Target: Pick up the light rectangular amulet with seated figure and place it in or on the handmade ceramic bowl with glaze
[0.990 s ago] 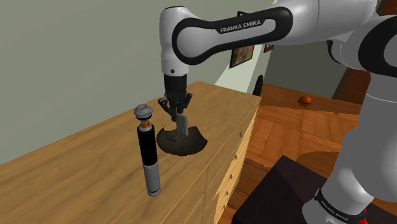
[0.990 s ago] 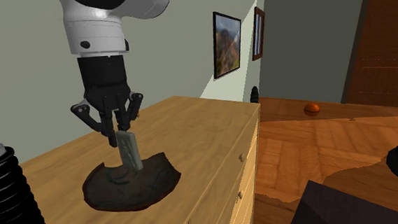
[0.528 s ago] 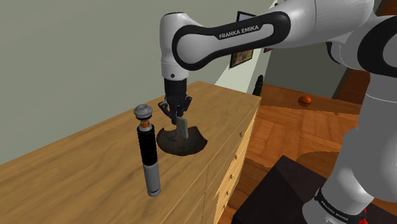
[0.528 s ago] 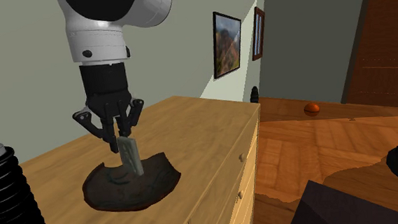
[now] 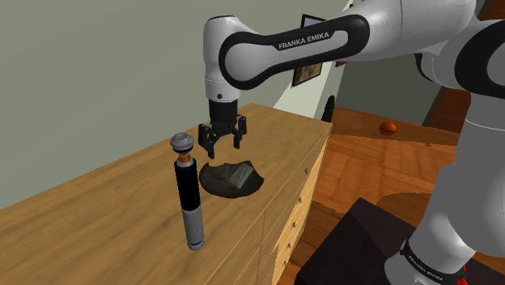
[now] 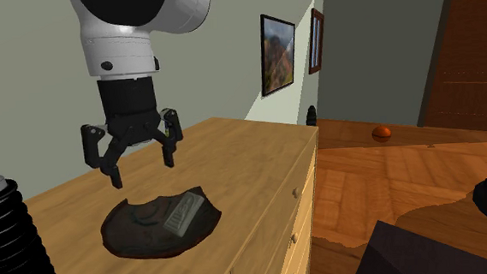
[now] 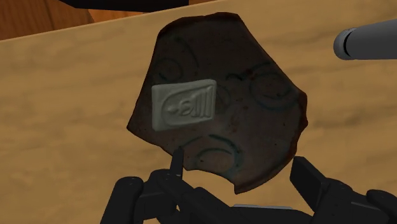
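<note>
In the wrist view, a pale grey-green rectangular amulet (image 7: 184, 104) with a raised figure on its face is seen lying flat, relief upward, on the inner surface of a dark brown, shallow, irregular-edged glazed bowl (image 7: 254, 127). It lies below the all-black two-finger gripper (image 7: 240, 164) and a little toward one finger. The amulet is touched by neither finger. The fingers are spread wide and nothing is held between them, which is also plain in the second exterior view, where the gripper (image 6: 142, 170) hangs above the bowl (image 6: 136, 236) with the amulet (image 6: 183, 214) beneath it and clear of both tips. Since the amulet is borne wholly by the bowl, the placing is judged to be done, and the wide spread is judged to suit a straight lift away without the piece being disturbed. In the shoulder view, the forearm is held roughly level above the light wooden chest top (image 5: 97, 219), the wrist is turned downward, and the gripper (image 5: 224, 148) is pointed straight down over the bowl (image 5: 217, 185). Beside the gripper, an upright black and grey cylindrical object with an orange ring (image 5: 188, 194) is left standing, well apart from the fingers.
</note>
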### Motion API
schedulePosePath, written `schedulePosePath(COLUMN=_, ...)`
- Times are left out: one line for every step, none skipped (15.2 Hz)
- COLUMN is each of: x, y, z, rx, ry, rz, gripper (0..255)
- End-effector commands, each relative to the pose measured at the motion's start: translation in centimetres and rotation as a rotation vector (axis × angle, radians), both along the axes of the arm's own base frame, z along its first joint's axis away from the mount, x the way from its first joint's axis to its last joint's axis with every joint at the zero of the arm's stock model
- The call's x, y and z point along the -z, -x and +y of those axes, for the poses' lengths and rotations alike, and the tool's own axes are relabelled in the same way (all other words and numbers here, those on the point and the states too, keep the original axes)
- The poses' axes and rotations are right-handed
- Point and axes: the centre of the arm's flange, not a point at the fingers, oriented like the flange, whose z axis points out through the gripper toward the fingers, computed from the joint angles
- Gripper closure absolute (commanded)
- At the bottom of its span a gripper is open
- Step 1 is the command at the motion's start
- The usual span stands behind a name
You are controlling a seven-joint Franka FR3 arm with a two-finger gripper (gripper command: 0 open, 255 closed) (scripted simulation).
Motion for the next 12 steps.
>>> schedulePosePath(x=-1.3, y=0.0, z=0.0, rx=0.0, ry=0.0, rz=0.0, gripper=0)
schedulePosePath(x=-2.6, y=-0.1, z=-0.1, rx=0.0, ry=0.0, rz=0.0, gripper=0)
schedulePosePath(x=-4.0, y=-0.1, z=-0.1, rx=0.0, ry=0.0, rz=0.0, gripper=0)
schedulePosePath(x=-5.0, y=-0.2, z=-0.1, rx=0.0, ry=0.0, rz=0.0, gripper=0)
schedulePosePath(x=-5.0, y=-0.2, z=-0.1, rx=0.0, ry=0.0, rz=0.0, gripper=0)
schedulePosePath(x=-5.0, y=-0.2, z=-0.1, rx=0.0, ry=0.0, rz=0.0, gripper=0)
schedulePosePath(x=-5.0, y=-0.2, z=-0.1, rx=0.0, ry=0.0, rz=0.0, gripper=0)
schedulePosePath(x=-5.0, y=-0.2, z=-0.1, rx=0.0, ry=0.0, rz=0.0, gripper=0)
schedulePosePath(x=-5.0, y=-0.2, z=-0.1, rx=0.0, ry=0.0, rz=0.0, gripper=0)
schedulePosePath(x=-5.0, y=-0.2, z=-0.1, rx=0.0, ry=0.0, rz=0.0, gripper=0)
schedulePosePath(x=-5.0, y=-0.2, z=-0.1, rx=0.0, ry=0.0, rz=0.0, gripper=0)
schedulePosePath(x=-5.0, y=-0.2, z=-0.1, rx=0.0, ry=0.0, rz=0.0, gripper=0)
